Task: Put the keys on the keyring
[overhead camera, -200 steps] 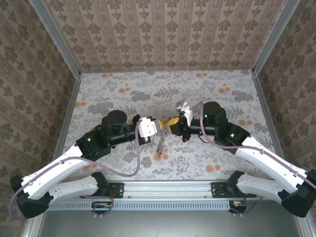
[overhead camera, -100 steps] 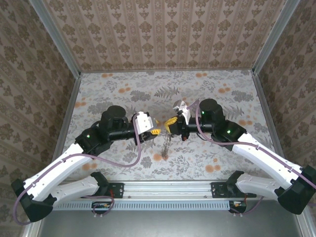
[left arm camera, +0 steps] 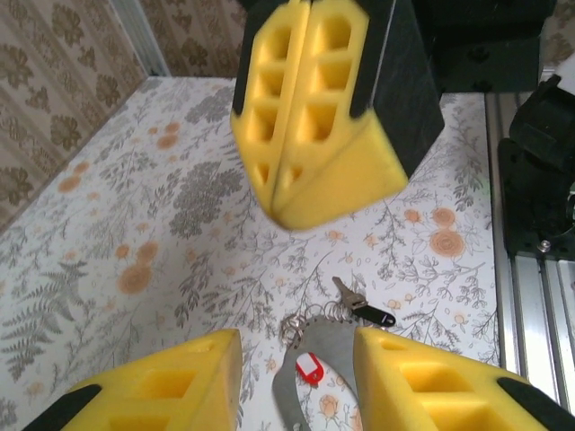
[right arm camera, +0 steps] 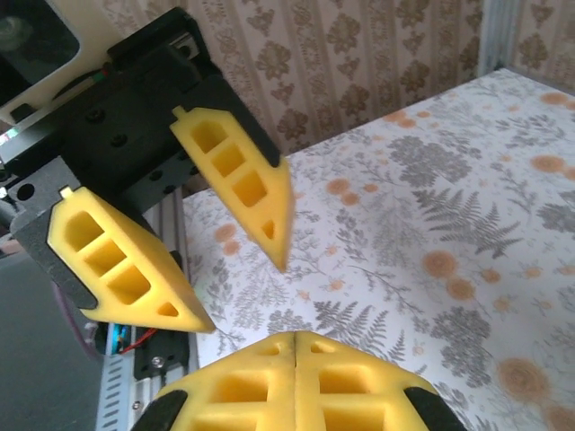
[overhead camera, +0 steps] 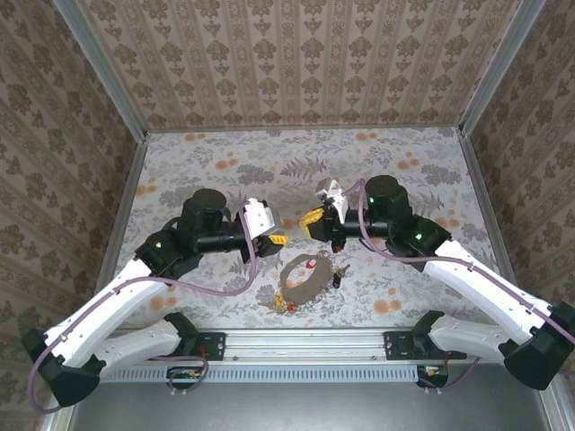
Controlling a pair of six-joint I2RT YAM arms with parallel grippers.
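Lying flat on the desk point(overhead camera: 404, 180), just nearer than both arms' tips: keyring point(left arm camera: 286, 384), a floppy loop with a red tag, one key at its right edge. Poised above it, left end effector point(overhead camera: 277, 235) partly spread, gripping nothing. Facing it closely, right end effector point(overhead camera: 311, 218) pressed together, empty.

Thin grey-brown chain-like keyring point(left arm camera: 280, 388) is lying flat as a floppy open loop on the tabletop, near the middle of the near edge. A small red tag point(left arm camera: 308, 368) is sitting at the loop's far side. A tiny dark-headed metal key point(left arm camera: 361, 307) is lying just right of the loop, beside thin wire rings.
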